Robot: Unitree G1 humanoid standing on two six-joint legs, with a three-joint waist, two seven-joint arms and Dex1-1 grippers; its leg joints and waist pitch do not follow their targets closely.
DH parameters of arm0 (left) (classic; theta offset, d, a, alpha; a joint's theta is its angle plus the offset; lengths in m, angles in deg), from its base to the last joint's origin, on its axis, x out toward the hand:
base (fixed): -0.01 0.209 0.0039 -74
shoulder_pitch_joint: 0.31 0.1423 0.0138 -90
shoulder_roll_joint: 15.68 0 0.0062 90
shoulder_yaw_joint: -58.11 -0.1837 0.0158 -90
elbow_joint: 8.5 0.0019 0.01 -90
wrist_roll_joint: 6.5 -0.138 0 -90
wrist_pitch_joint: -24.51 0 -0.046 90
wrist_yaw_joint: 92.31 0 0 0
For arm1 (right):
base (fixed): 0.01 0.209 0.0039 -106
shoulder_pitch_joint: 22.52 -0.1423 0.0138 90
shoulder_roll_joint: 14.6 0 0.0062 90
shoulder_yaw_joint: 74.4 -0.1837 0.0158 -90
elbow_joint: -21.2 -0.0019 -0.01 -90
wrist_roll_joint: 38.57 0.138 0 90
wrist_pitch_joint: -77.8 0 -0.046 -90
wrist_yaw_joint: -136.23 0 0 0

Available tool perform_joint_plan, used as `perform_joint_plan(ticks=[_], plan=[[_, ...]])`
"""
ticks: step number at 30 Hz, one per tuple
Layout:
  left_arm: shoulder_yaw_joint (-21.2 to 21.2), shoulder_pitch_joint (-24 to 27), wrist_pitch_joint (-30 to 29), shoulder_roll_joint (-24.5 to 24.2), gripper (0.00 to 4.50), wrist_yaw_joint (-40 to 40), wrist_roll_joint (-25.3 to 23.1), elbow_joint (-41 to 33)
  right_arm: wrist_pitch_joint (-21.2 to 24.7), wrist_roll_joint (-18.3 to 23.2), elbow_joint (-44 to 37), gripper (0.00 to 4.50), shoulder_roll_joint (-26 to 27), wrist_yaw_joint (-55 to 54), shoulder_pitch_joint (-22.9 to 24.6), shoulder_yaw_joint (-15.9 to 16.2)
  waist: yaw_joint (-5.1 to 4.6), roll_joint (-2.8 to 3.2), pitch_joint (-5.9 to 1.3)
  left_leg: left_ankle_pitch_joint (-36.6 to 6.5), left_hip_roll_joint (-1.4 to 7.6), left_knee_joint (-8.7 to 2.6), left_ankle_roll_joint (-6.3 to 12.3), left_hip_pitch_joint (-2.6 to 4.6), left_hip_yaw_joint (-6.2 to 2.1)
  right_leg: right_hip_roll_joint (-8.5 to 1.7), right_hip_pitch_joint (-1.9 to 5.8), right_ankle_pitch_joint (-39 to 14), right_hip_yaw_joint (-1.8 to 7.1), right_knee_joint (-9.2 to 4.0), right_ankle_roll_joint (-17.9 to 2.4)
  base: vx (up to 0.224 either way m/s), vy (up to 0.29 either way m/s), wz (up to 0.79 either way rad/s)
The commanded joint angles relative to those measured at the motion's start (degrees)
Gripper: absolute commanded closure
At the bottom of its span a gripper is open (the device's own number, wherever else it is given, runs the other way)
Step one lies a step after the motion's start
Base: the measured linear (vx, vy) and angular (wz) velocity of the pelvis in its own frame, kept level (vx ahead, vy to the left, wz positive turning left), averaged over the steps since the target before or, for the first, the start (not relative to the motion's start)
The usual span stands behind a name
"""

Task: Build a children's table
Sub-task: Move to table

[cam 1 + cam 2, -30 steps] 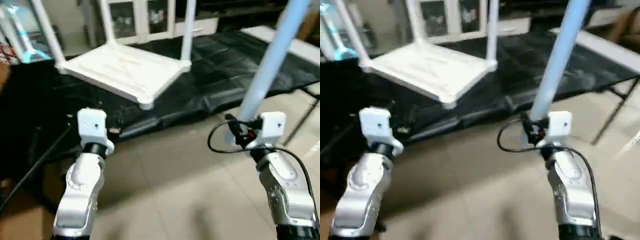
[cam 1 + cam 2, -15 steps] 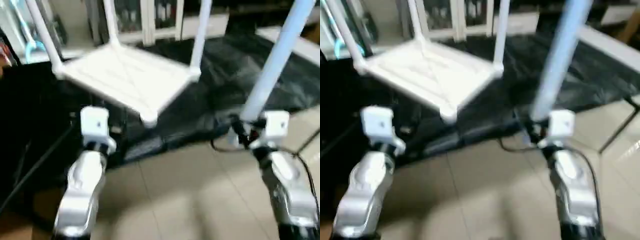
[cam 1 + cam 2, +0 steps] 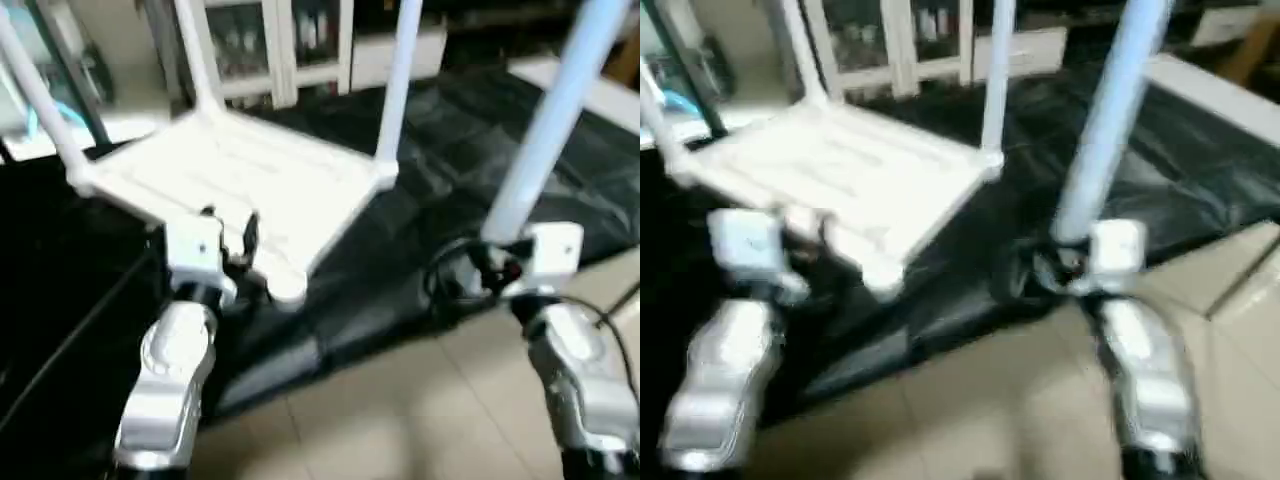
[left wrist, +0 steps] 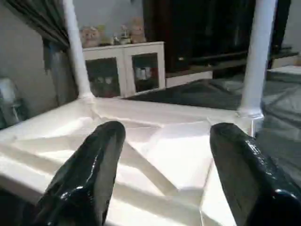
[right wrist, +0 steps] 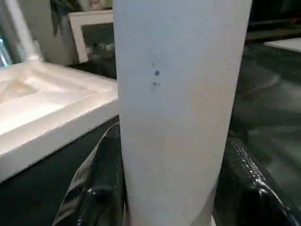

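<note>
The white tabletop (image 3: 250,180) lies upside down on a black sheet, its X-ribbed underside (image 4: 155,155) facing up. Three white legs stand in its corner sockets: one at the left (image 3: 40,110), one at the back (image 3: 200,60), one at the right (image 3: 395,90). The near corner socket (image 3: 287,290) holds no leg. My left gripper (image 3: 228,232) hangs open just over the tabletop's near edge, with nothing between its fingers (image 4: 89,174). To the right of the tabletop, my right gripper (image 3: 490,268) is shut on the lower end of a fourth leg (image 3: 550,120), which leans up and to the right.
The black sheet (image 3: 450,140) covers a low surface ahead. Beige tiled floor (image 3: 400,400) lies between me and it. A white glass-door cabinet (image 3: 290,40) stands behind. A black cable (image 3: 440,280) loops beside my right wrist. A white slab (image 3: 610,95) lies far right.
The camera has come nearer to the tabletop. My left gripper, which was short of the tabletop, now reaches over its near edge. The right gripper still grips the leg.
</note>
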Motion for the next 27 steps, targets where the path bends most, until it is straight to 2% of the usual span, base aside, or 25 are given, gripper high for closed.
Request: perform_joint_plan(ticks=[1,2,3,4,5,6,7,8,9,10,11,12,13,14,15,16,17,18,19,20,21,23,24,25,27], plan=[[1.74,0.12,0.06,-0.84,1.24,0.04,-0.31,-0.35,-0.33,-0.3,-1.33,2.6,0.63,-0.26,-1.58,1.33,2.0,-0.63,-2.14,9.92,3.24,-2.58,-0.45,-3.9,-0.34,-10.09,4.85,-25.83,2.16,-11.05,-5.35,0.168,-0.041,0.06],[1.75,0.11,0.07,-0.84,1.24,0.03,-0.32,-0.35,-0.38,-0.42,-1.28,2.6,0.56,-0.29,-1.61,1.37,2.0,-0.63,-2.14,9.92,3.24,-2.58,-0.45,-3.9,-0.34,-10.09,4.85,-25.83,2.16,-11.05,-5.35,0.157,0.021,0.2],[1.94,0.09,0.18,-0.79,1.24,0.03,-0.23,-0.23,-1.16,-1.46,-0.61,2.6,0.05,-0.67,-1.98,1.4,2.59,1.35,-1.65,11.3,5.56,-5.34,2.51,-4.95,0.31,-12.02,6.83,-32.23,-3.96,-13.46,-7.04,0.157,0.021,0.2],[1.97,0.1,0.21,-0.78,1.24,0.05,-0.18,-0.2,-1.45,-1.5,-0.39,2.6,0.07,-0.83,-2.06,1.16,1.94,2.31,-1.31,9.1,6.69,-7.11,2.83,-4.67,0.06,-11.86,8.11,-32.95,-5.86,-13.77,-6.14,0.188,0.102,0.31],[1.97,0.1,0.21,-0.78,1.24,0.05,-0.18,-0.2,-1.45,-1.5,-0.39,2.6,0.07,-0.83,-2.06,1.16,0.75,3.99,-1.13,6.4,6.64,-11.13,4.4,-4.82,-0.21,-7.09,11.14,-29.01,-10.57,-12.49,-3.11,0.25,0.155,0.41],[2.01,0.14,0.07,-0.66,1.24,0.14,-0.15,-0.1,-1.39,-0.5,-0.25,2.6,0.48,-1.24,-2.26,0.17,0.11,5.61,-0.53,0.22,6.49,-14.2,6.16,-2.42,-3.0,-2.19,10.05,-25.47,-11.59,-8.95,-1.38,0.25,0.155,0.41],[2.02,0.16,-0.24,-0.49,1.24,0.13,0.02,0.01,-1.19,-0.06,-0.18,2.6,0.47,-1.58,-2.5,-0.43,-3.08,5.51,-3.4,-21.54,13.94,-16.05,7.05,7.43,-10.12,0.21,0.66,-11.97,-5.19,3.2,-2.14,0.282,0.132,0.4],[2.1,0.23,-0.81,-0.16,1.24,-1.02,1.73,-0.05,-1.21,-0.12,-0.05,2.6,0.04,-1.1,-2.7,-0.31,-2.82,5.54,-3.44,-18.52,13.9,-15.9,7.1,7.16,-10.45,0.2,-0.39,-9.56,-4.06,4.27,-0.44,0.241,0.093,0.32],[2.09,0.23,-0.88,-0.14,1.24,-1.12,1.87,-0.06,-1.22,-0.13,-0.04,2.6,0.0,-1.05,-2.72,-0.29,-2.01,5.03,-3.43,-3.7,12.62,-14.18,8.2,7.1,-9.03,-0.19,-3.22,-4.41,-2.8,4.95,3.01,0.32,0.146,0.38],[1.72,0.13,-1.48,-0.42,1.24,-1.71,2.19,-0.08,-1.4,-0.29,0.02,2.6,-0.18,-0.65,-2.85,-0.08,-2.06,4.85,-3.81,8.06,12.0,-13.48,9.03,6.85,-8.67,-0.41,-3.87,-1.38,-2.46,5.01,4.78,0.181,0.09,0.18],[1.45,0.04,-1.64,-0.66,1.24,-1.68,1.77,-0.06,-1.45,-0.27,-0.02,2.6,-0.16,-0.61,-2.88,-0.09,-0.29,4.13,-3.53,34.32,11.0,-13.19,7.42,4.53,-6.19,-0.79,-3.97,5.92,-1.68,4.41,7.42,0.136,0.087,0.1],[1.47,-0.17,-1.24,-0.77,1.24,-2.06,2.01,0.14,-1.54,-0.17,-0.09,2.6,-0.06,-0.5,-2.94,-0.13,0.6,3.06,-4.06,49.47,10.09,-12.6,4.99,3.45,-4.5,-2.18,-3.4,15.1,-0.07,1.41,6.81,0.108,0.031,0.09],[1.55,-0.51,-0.05,-1.16,1.24,-3.04,2.51,0.41,-1.63,-0.04,-0.23,2.6,0.05,-0.33,-2.97,-0.15,1.26,1.97,-4.19,52.02,8.58,-11.85,3.34,3.35,-3.39,-3.05,-3.4,20.93,0.99,-1.51,5.25,0.108,0.031,0.09],[1.57,-0.64,0.43,-1.41,1.24,-3.68,2.86,0.5,-1.66,0.0,-0.32,2.6,0.08,-0.27,-2.93,-0.14,1.97,-1.1,-4.18,35.07,4.15,-9.74,2.07,1.28,-0.84,-6.36,-2.83,27.25,3.38,-5.64,1.83,0.089,-0.025,0.12],[1.65,-0.94,0.88,-1.99,1.24,-5.39,3.91,0.76,-1.74,0.0,-0.41,2.6,0.12,-0.21,-2.86,-0.04,2.85,-0.83,-4.4,14.73,4.73,-8.56,2.54,-1.8,-1.35,-11.94,1.11,33.19,6.18,-5.09,-3.97,0.05,-0.035,0.05],[1.69,-1.39,0.33,-3.01,1.24,-8.6,5.95,1.38,-1.97,-0.08,-0.37,2.6,0.1,-0.09,-2.79,0.12,3.49,-0.32,-4.47,10.79,5.82,-9.0,1.57,-1.67,-1.76,-12.58,1.26,32.31,5.67,-5.25,-5.76,0.05,-0.035,0.05],[1.69,-1.39,0.33,-3.01,1.24,-8.6,5.95,1.38,-1.97,-0.08,-0.37,2.6,0.1,-0.09,-2.79,0.12,3.92,0.2,-3.81,6.63,6.63,-10.67,-0.27,-1.29,-1.54,-9.6,0.47,23.53,3.98,-5.5,-9.86,0.0,0.0,0.0],[1.82,-1.73,-0.13,-3.62,0.97,-10.8,7.25,1.85,-2.15,-0.17,-0.25,2.6,0.12,-0.03,-2.84,0.23,3.59,0.55,-3.55,4.83,7.31,-11.77,-0.63,-1.2,-1.55,-7.95,0.33,18.01,3.05,-5.15,-12.07,0.0,0.0,0.0],[0.74,-2.83,-0.58,-7.27,0.97,-19.12,9.63,3.43,-2.42,-0.1,0.02,2.6,0.13,-0.03,-2.98,0.36,3.16,2.0,-3.34,-1.85,9.22,-13.63,-0.54,0.91,-2.18,-5.07,-1.66,5.31,1.67,-4.63,-14.2,0.0,0.0,0.0],[0.33,-3.27,-0.57,-8.68,0.91,-21.28,9.61,4.11,-2.52,-0.08,0.24,2.6,0.12,-0.11,-3.12,0.46,2.67,2.29,-3.22,-3.68,9.48,-14.1,-0.72,0.93,-2.38,-4.7,-1.84,3.66,1.43,-4.29,-13.95,0.0,0.0,0.0],[-0.1,-4.11,-0.81,-10.49,0.87,-24.44,10.05,5.13,-2.65,-0.08,0.51,2.6,0.06,-0.08,-3.25,0.54,2.59,2.54,-2.95,-7.66,9.48,-14.62,-1.92,1.14,-2.1,-4.71,-2.19,1.57,1.07,-4.66,-13.15,0.0,0.0,0.0],[-0.87,-5.36,-1.45,-12.81,0.65,-28.26,10.3,6.41,-2.78,-0.11,0.72,2.6,0.05,0.06,-3.4,0.61,2.6,2.11,-2.92,-10.99,9.07,-14.66,-3.78,1.04,-1.19,-5.8,-2.08,0.77,1.45,-5.28,-13.17,0.0,0.0,0.0],[-2.62,-8.44,-1.77,-17.13,0.56,-35.0,9.75,9.6,-2.92,-0.19,0.97,2.6,0.08,0.41,-3.62,0.71,2.58,1.98,-2.96,-10.84,9.08,-14.59,-4.1,0.73,-0.98,-6.3,-1.72,1.02,1.67,-5.32,-13.39,0.0,0.0,0.0],[-2.62,-8.44,-1.77,-17.13,0.53,-35.0,9.75,9.6,-2.92,-0.19,0.97,2.6,0.08,0.41,-3.62,0.71,3.02,2.09,-3.24,-9.5,8.78,-14.37,-4.2,0.86,-0.19,-6.6,-1.86,0.95,1.86,-5.49,-13.25,0.0,0.0,0.0],[-4.88,-12.56,-1.38,-20.57,0.37,-41.75,8.86,13.4,-3.01,-0.16,1.12,2.6,0.12,1.02,-3.86,0.97,2.93,2.06,-3.43,-4.17,9.17,-14.42,-3.79,0.31,-0.14,-6.89,-1.02,6.02,1.87,-4.9,-13.95,0.0,0.0,0.0]])
